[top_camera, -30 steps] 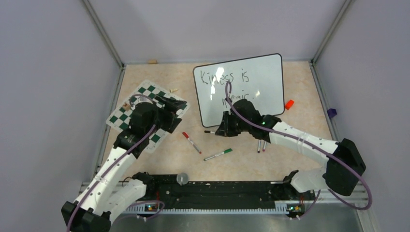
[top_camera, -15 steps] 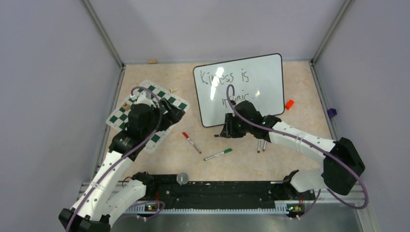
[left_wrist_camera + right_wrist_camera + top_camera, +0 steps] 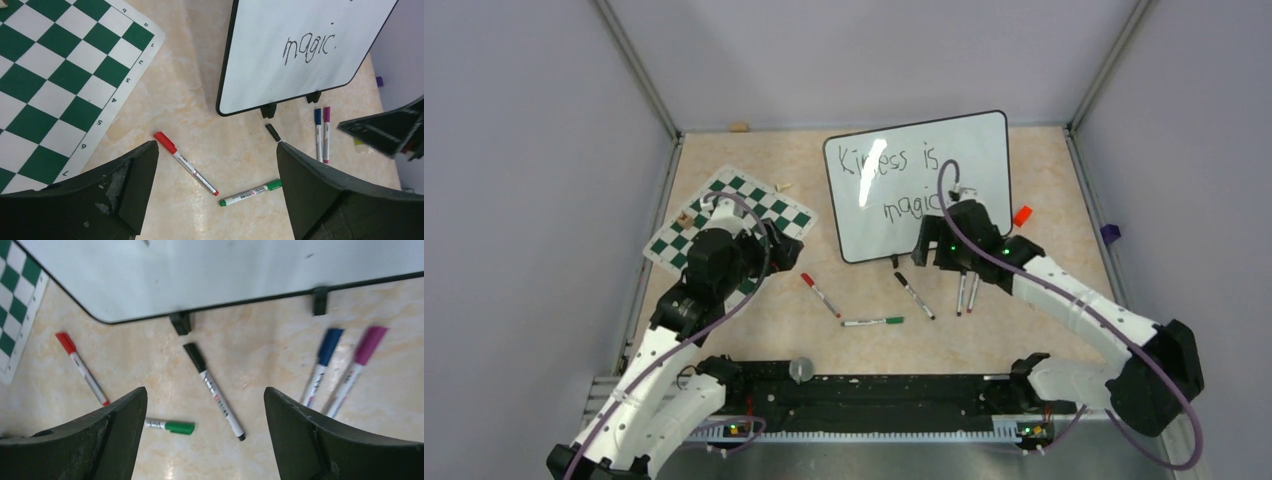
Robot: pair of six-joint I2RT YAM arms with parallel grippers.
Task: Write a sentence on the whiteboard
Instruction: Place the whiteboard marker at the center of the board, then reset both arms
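Note:
The whiteboard [image 3: 944, 160] stands propped at the back of the table, with the sentence [image 3: 889, 160] in black marker on two lines. The left wrist view shows the whiteboard [image 3: 260, 75] with the word "magic." A black marker [image 3: 913, 295] lies loose on the table before the board, also seen as the black marker [image 3: 214, 390] under my right wrist. My right gripper [image 3: 205, 392] hangs open above it with nothing held; it sits at the board's lower edge [image 3: 936, 256]. My left gripper [image 3: 216, 146] is open and empty, near the chess mat's corner [image 3: 782, 252].
A red marker [image 3: 821, 295] and a green marker [image 3: 873, 322] lie mid-table. Blue [image 3: 961, 293] and magenta [image 3: 972, 293] markers lie under the right arm. A green-and-white chess mat [image 3: 724, 210] lies at left. An orange block [image 3: 1022, 215] sits right of the board.
My right gripper has opened and let go of the black marker, which now lies on the table. The right arm has shifted right; the left arm has drawn back a little.

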